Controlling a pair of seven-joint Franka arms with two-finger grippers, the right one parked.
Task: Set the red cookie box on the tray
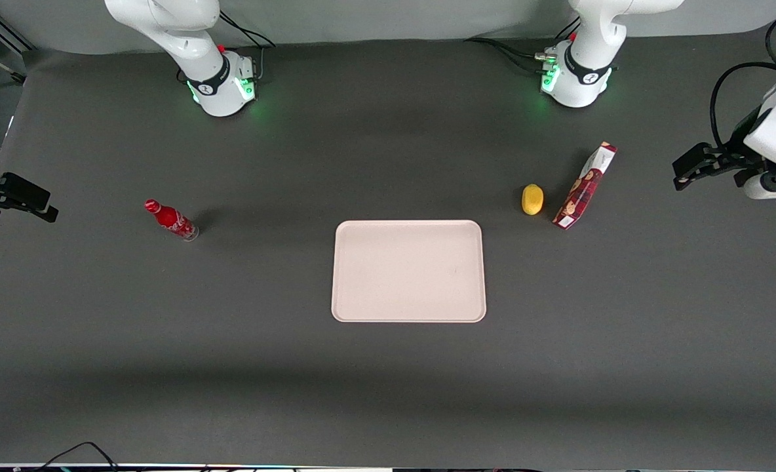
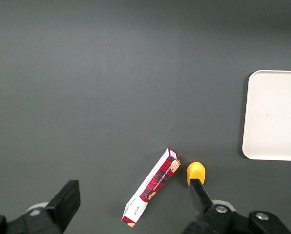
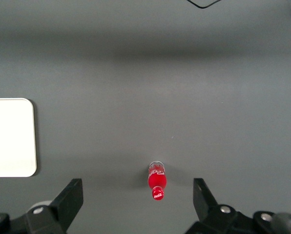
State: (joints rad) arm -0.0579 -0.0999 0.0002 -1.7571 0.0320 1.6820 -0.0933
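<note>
The red cookie box (image 1: 585, 186) lies flat on the dark table toward the working arm's end, its white end pointing away from the front camera. The pale pinkish tray (image 1: 407, 271) rests in the middle of the table with nothing on it, a short way from the box. My gripper (image 1: 681, 172) hovers above the table, farther out toward the working arm's end than the box, and is open. In the left wrist view the box (image 2: 153, 187) shows well below and between the spread fingers (image 2: 67, 200), untouched, and the tray (image 2: 275, 117) shows too.
A small yellow rounded object (image 1: 532, 199) sits close beside the box, between it and the tray. A small red soda bottle (image 1: 170, 220) stands toward the parked arm's end. Two arm bases (image 1: 575, 78) are mounted farther from the front camera.
</note>
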